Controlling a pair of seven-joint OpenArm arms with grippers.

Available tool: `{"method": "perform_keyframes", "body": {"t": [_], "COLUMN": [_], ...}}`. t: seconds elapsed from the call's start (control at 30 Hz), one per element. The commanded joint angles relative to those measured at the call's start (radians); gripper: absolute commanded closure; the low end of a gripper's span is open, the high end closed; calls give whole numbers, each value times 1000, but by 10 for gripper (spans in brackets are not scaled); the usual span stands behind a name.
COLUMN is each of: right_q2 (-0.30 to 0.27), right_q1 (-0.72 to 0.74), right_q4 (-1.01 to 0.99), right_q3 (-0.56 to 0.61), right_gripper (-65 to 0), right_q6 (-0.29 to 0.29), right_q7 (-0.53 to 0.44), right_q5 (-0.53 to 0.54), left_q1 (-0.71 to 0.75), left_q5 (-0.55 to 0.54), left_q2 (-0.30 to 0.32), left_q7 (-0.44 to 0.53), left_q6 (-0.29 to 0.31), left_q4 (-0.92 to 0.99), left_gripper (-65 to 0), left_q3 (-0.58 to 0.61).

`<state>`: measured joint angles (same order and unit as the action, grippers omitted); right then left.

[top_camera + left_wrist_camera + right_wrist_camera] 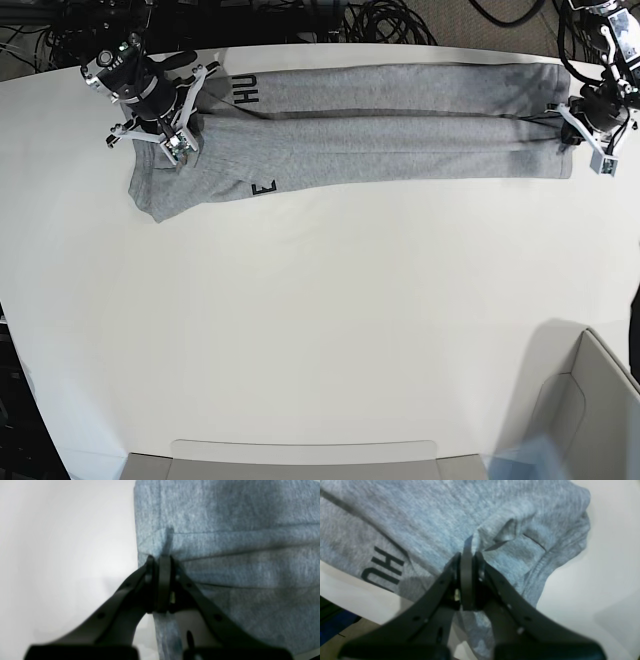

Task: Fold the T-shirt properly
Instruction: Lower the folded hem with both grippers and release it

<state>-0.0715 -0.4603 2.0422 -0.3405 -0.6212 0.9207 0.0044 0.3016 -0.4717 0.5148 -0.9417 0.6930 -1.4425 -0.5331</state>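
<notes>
The heather-grey T-shirt (400, 140) lies stretched in a long folded band along the table's far edge. Black letters (247, 92) show near its left end. My left gripper (572, 118), at the right end of the band in the base view, is shut on the T-shirt's edge. The left wrist view shows its jaws (163, 557) pinching the cloth (237, 555), with a strip hanging below them. My right gripper (180, 140), at the left end, is shut on a raised fold; the right wrist view shows it (467, 553) gripping the cloth (420, 517) beside the lettering (383, 566).
The white table (300, 320) stretches wide in front of the shirt. A grey bin (300, 460) sits at the front edge and an open box (600, 400) at the front right. Cables (380, 20) lie behind the table. The table's edge (350, 597) runs close under the right gripper.
</notes>
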Motion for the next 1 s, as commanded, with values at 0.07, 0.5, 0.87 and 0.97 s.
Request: {"method": "perform_keyframes", "body": {"t": [0.07,0.5,0.87,0.97], "right_q2": [-4,-11,-12,-12], "right_q1": [2,8,10,10], "right_q4": [16,-2,-22,-22], "right_q3": [-6,-6,-6,-6], "right_gripper": [-71,-222,-221,-221], "right_q6": [-6,-6,-6,-6], "right_q7": [-9,-9,-12,-12], "right_q5": [1,-2,-4,-4], "left_q1": [-2,-8,-60,-61], "left_q5": [1,4,149,150], "left_q2": [21,31,29,23], "left_q7": [-15,-90,-147,-165], "left_q6": [-8,5,5,5], "left_q4": [-16,-1,184,222], "left_gripper": [-165,-299,-308,-306], "left_q3": [-17,-35,84,90]}}
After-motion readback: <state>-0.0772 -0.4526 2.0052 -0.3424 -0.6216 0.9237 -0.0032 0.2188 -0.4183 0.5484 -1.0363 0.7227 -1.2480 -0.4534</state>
